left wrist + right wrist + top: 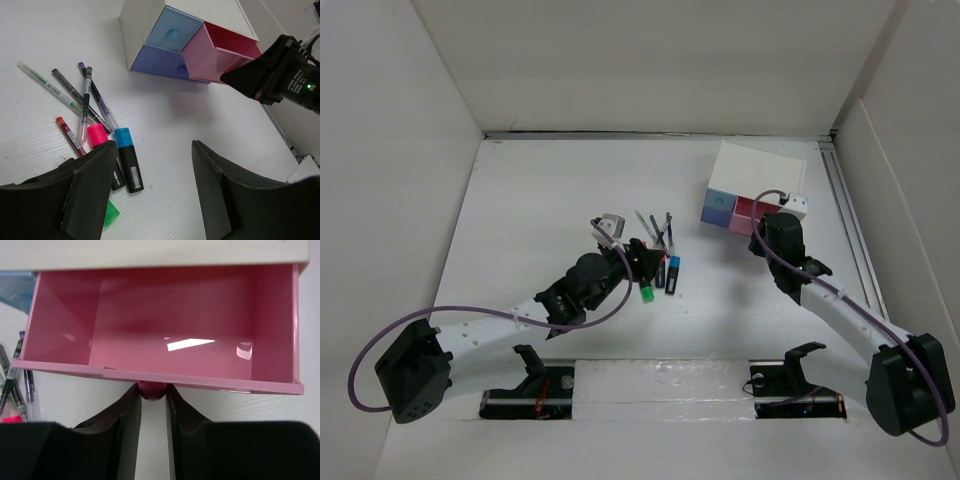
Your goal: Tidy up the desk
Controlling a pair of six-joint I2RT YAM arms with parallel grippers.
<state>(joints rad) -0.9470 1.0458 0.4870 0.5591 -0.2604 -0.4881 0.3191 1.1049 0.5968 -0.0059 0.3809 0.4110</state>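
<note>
The desk (550, 200) is a white tabletop. A small white drawer box (755, 170) stands at the back right. Its pink drawer (170, 320) is pulled out and looks empty. My right gripper (153, 392) is shut on the drawer's pink knob (152, 389). Several pens (75, 95) and blue-capped (127, 157), pink-capped (97, 135) and green (111, 212) highlighters lie mid-desk. My left gripper (155, 150) is open and empty, well above the desk just right of the highlighters.
The box's two blue drawers (172, 30) are shut. White panels wall in the desk on the left, back and right. A metal rail (850, 210) runs along the right side. Both arm bases sit at the near edge.
</note>
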